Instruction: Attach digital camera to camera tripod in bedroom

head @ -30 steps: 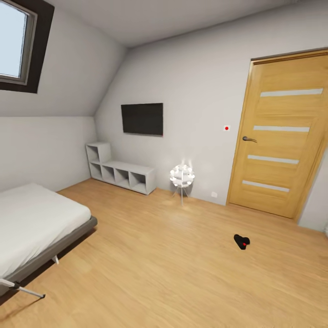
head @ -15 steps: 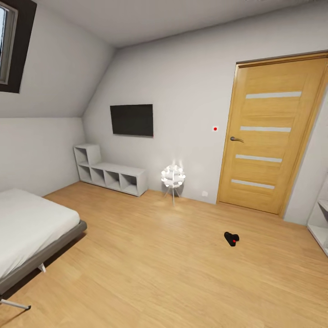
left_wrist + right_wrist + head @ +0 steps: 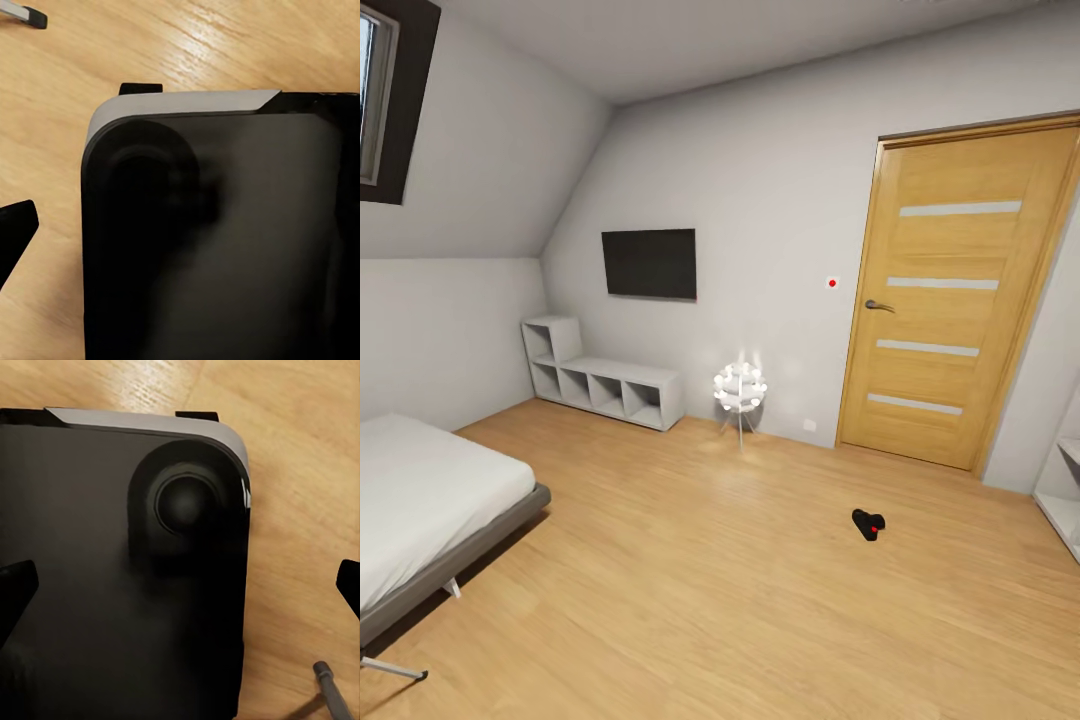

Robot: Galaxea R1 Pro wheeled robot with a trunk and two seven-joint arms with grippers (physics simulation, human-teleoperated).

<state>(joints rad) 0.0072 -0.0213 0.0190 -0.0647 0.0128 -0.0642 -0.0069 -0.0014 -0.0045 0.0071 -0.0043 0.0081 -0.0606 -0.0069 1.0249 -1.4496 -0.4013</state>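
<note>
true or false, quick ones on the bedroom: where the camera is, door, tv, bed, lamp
1. The digital camera lies on the wood floor, in front of the door. True.
2. The wooden door stands wide open. False: it is shut in its frame.
3. A dark TV hangs on the wall above the white cubby shelves. True.
4. The camera sits on the bed. False: the bed's mattress is bare and the camera is on the floor, far across the room from it.
5. The globe lamp stands between the cubby shelves and the door. True.
</note>
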